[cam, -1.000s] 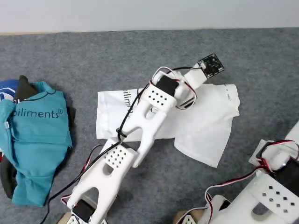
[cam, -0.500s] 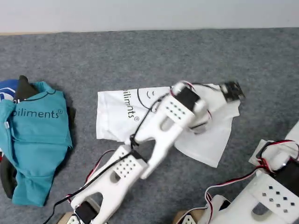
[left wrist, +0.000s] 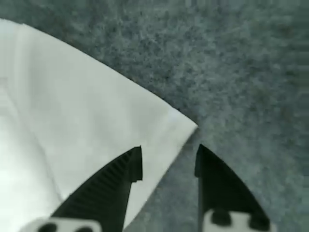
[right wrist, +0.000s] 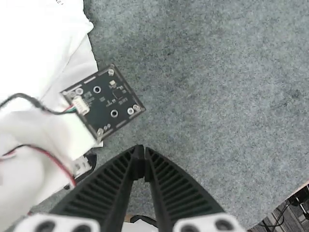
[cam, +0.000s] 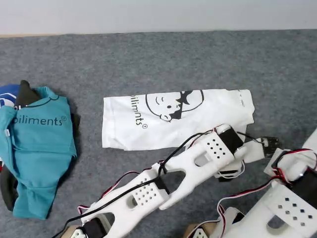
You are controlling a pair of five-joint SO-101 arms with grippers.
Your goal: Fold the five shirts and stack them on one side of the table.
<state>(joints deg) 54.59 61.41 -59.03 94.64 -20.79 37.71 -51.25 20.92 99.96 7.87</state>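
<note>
White shirt (left wrist: 72, 96) — corner inside the spread left hand (left wrist: 168, 150); right hand (right wrist: 144, 149) pinched together, empty.

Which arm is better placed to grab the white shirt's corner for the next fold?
Left, probably. The left gripper is open, with a corner of the white shirt just ahead of its fingers. The right gripper is shut over bare carpet, off the shirt.

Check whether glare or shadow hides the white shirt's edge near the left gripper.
High view: even light, no glare or hard shadow on the white shirt. Left wrist view: the shirt is bright and nearly featureless, yet its corner stands out against the grey table just ahead of the left gripper.
</note>
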